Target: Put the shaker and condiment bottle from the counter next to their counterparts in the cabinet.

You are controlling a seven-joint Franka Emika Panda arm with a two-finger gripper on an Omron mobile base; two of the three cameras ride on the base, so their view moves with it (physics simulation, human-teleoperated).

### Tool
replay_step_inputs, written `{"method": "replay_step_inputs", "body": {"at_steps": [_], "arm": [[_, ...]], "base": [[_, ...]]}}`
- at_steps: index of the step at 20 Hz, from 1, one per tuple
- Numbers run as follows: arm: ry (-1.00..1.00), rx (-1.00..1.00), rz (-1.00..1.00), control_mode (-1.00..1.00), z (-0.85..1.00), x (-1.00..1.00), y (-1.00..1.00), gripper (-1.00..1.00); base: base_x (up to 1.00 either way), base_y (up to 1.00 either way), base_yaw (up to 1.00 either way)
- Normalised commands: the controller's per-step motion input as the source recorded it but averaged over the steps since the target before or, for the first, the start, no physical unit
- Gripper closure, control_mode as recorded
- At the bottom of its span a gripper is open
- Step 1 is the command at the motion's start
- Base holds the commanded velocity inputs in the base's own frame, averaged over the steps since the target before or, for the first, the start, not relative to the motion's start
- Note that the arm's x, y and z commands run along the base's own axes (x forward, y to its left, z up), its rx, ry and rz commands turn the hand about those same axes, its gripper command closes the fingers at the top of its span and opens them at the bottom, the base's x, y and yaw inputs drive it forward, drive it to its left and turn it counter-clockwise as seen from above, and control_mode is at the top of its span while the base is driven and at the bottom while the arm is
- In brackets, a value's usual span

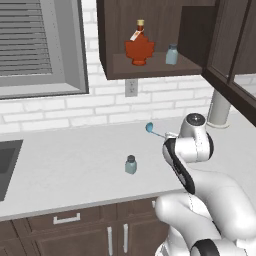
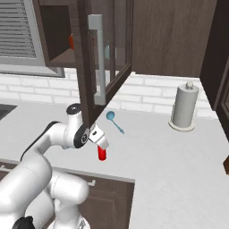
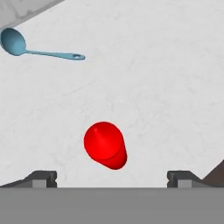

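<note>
A white brick wall backs the pale tabletop (image 1: 75,160) under a dark wall cabinet (image 1: 112,35). The red condiment bottle (image 3: 105,145) stands upright on the tabletop directly below the pincer (image 3: 112,178), whose fingertips (image 3: 43,178) are spread fully wide on either side, holding nothing. A blue spoon (image 3: 39,49) lies farther back. The shaker (image 1: 131,164) stands alone on the tabletop near the front edge. On the cabinet shelf sit the maple-leaf bottle (image 1: 139,46) and a second shaker (image 1: 172,54), apart. A paper towel roll (image 2: 184,107) stands by the wall.
</note>
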Motion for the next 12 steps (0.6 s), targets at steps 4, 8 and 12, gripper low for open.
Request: {"method": "replay_step_inputs", "body": {"at_steps": [4, 8, 12], "arm": [[0.00, 0.00, 0.00, -1.00, -0.09, 0.02, 0.00, -1.00], [0.00, 0.00, 0.00, -1.00, -0.12, 0.08, 0.00, -1.00], [0.00, 0.00, 0.00, -1.00, -0.09, 0.10, -0.02, -1.00]], "base": [[0.00, 0.00, 0.00], [0.00, 0.00, 0.00], [0.00, 0.00, 0.00]]}}
